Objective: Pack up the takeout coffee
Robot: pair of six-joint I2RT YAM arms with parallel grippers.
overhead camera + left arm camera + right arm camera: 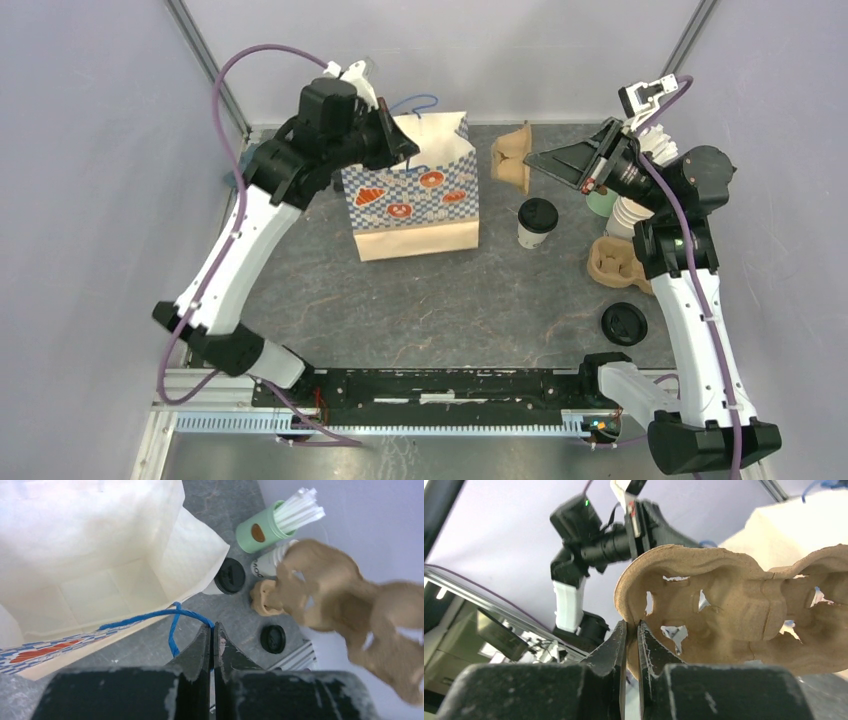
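Pinching the bag handle with left fingers, right fingers clamping the tray. Coffee sits on the desk, unpacked.

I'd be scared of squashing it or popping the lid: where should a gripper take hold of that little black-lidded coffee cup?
Probably the paper wall just under the black lid, where the rim stiffens it. The takeout coffee stands upright, with the paper bag close on its left, so come from the near side, where nothing crowds it, fingers level on either flank.
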